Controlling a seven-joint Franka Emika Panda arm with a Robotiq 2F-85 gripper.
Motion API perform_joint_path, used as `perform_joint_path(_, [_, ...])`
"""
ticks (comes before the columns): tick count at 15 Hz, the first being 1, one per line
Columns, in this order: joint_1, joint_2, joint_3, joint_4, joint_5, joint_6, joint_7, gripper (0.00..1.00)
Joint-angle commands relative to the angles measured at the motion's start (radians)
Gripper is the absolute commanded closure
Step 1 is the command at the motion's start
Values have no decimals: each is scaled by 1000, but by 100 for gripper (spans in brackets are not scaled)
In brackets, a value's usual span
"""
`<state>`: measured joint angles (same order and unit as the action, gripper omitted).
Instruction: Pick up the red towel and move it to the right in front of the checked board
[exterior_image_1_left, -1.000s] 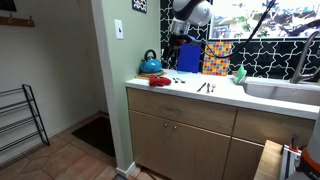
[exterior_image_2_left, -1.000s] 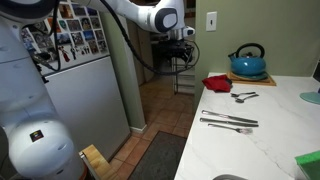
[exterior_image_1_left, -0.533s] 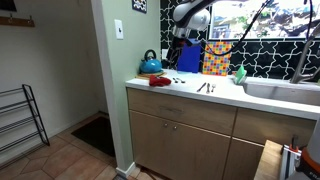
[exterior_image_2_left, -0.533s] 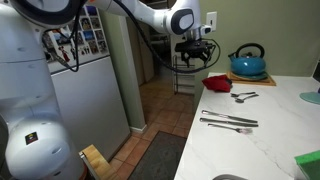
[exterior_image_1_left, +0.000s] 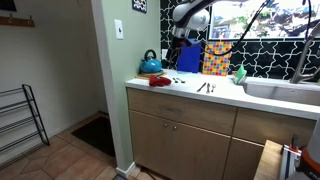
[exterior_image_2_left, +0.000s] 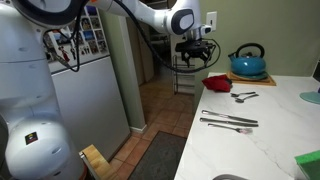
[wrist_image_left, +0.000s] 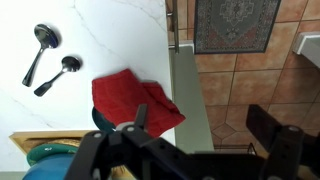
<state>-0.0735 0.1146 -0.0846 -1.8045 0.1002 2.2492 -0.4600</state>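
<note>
Red towel (wrist_image_left: 133, 100) lies crumpled just beside the teal kettle (exterior_image_2_left: 248, 63). Gripper (wrist_image_left: 203, 128) hovers above the towel, jaws spread wide and empty. The cloth looks soft, light and floppy (will probably drape), so pinch a bunched fold mid-cloth, away from the kettle.

Red towel (wrist_image_left: 135, 101) soft matt cloth; spoons (wrist_image_left: 42, 44) shiny metal.

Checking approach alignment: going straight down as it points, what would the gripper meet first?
Probably the red towel at the counter edge beneath the open gripper, though depth is unclear and it might miss off the rim.
</note>
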Motion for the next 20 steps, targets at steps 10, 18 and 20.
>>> perform_joint_path(10, [-31,100,20,67,-51,2,-140,0])
perform_joint_path(18, [-65,233,31,179,-60,18,-236,0])
perform_joint_path(20, [-74,264,34,212,-59,12,-247,0])
